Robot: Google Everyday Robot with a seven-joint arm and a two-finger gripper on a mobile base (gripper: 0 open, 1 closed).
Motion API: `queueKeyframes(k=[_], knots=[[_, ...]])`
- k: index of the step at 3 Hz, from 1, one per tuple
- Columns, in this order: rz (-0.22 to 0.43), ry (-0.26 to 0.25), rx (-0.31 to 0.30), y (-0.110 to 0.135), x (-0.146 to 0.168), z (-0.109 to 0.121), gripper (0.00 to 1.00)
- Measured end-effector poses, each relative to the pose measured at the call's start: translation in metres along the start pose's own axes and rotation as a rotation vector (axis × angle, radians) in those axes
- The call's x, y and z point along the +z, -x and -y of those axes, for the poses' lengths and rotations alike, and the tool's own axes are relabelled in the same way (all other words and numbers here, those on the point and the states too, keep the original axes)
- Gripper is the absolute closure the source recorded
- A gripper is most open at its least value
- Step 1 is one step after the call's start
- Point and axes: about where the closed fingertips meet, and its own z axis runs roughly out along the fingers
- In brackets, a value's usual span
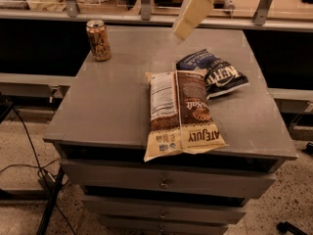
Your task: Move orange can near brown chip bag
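Observation:
The orange can stands upright at the far left corner of the grey cabinet top. The brown chip bag lies flat in the middle, its white label to the left and its lettered end over the front edge. My gripper hangs in the air above the far middle of the top, to the right of the can and well apart from it. It holds nothing that I can see.
A dark blue Kettle chip bag lies right of the brown bag's far end, touching it. A counter rail with metal posts runs behind the cabinet. Cables lie on the floor at the left. Drawers face front.

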Motion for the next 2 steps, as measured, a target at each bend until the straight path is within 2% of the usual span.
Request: queueKeyframes(k=[1, 2], knots=[[0.164, -0.021, 0.044, 0.014, 0.038, 0.017, 0.0], [0.3, -0.045, 0.078, 0.039, 0.089, 0.029, 0.0]])
